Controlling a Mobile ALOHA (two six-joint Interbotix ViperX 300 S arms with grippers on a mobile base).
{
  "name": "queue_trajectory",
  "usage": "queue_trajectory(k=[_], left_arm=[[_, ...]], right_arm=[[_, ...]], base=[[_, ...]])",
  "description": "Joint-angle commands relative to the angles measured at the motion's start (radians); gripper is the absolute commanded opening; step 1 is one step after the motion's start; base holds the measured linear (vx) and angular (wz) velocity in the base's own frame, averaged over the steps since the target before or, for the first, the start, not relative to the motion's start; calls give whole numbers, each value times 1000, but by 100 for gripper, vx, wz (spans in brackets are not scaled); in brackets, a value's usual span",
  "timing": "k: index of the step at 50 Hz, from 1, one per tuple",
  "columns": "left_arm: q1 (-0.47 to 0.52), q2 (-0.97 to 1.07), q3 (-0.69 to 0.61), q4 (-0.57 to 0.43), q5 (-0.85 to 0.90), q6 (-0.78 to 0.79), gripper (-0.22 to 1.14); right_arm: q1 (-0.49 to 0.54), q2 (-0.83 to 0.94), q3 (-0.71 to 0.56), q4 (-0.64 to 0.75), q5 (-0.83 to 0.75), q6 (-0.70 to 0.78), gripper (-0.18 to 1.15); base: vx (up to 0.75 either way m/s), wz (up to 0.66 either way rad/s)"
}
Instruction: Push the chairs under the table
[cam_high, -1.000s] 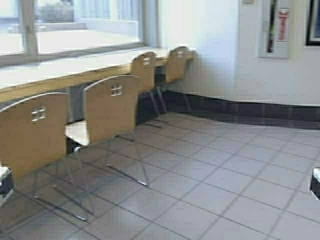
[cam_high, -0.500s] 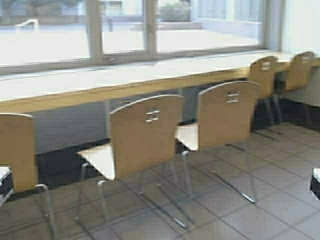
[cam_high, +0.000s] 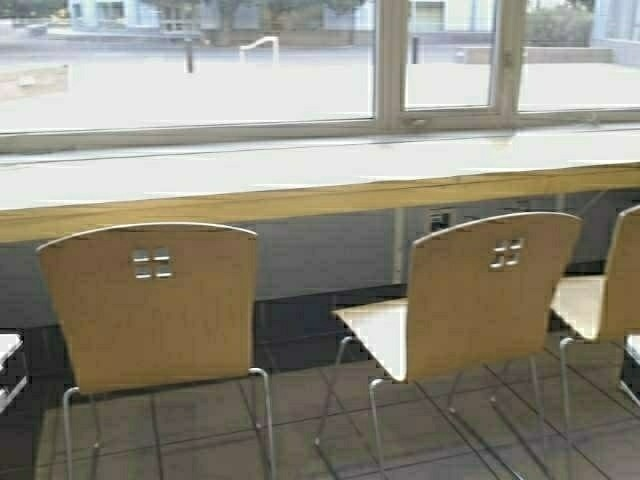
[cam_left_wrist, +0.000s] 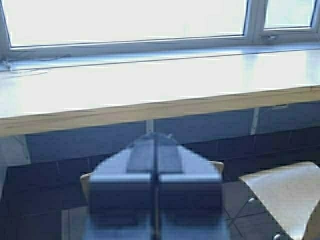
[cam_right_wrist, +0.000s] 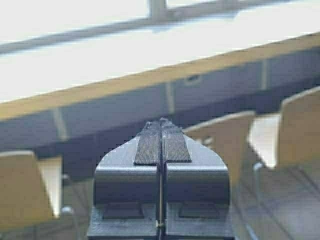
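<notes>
Left edge of the high view: the left gripper (cam_left_wrist: 156, 175) is riding low at the frame's side, pads pressed together on nothing, pointing toward the table (cam_high: 300, 195).

Left chair (cam_high: 150, 305): sitting square to the table, back toward the robot, seat not yet under the yellowish front edge.

Middle chair (cam_high: 480, 300): standing turned at an angle, pale seat showing, clear of the table edge. A third chair (cam_high: 605, 275) is cropping in at the right border, also pulled out.

Right gripper (cam_right_wrist: 161, 145): fingers closed flat against each other, carrying nothing, aiming at the table front between chairs.

Handling, as a guess: bent plywood on thin chrome legs looks light and stiff, likely sliding easily on the tile (cam_high: 330, 420) but prone to swivelling. Best contact seems to be the upper middle of the back, near the four holes.
</notes>
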Motion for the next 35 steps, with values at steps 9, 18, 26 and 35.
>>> queue_trajectory(k=[9,18,26,35], left_arm=[[2,38,-18,0,-8,-41,3],[0,48,-9,0,-8,-48,3],[0,61,-11,0,-8,-86,3],[-61,137,-32,0,-9,-210,3]], right_arm=[[3,60,-34,2,3,0,4],[8,66,-32,3,14,3,4],[26,67,-46,20,57,23,4],[26,67,-41,89,92,66,4]], base=[[17,31],[18,28],[17,24],[16,19]])
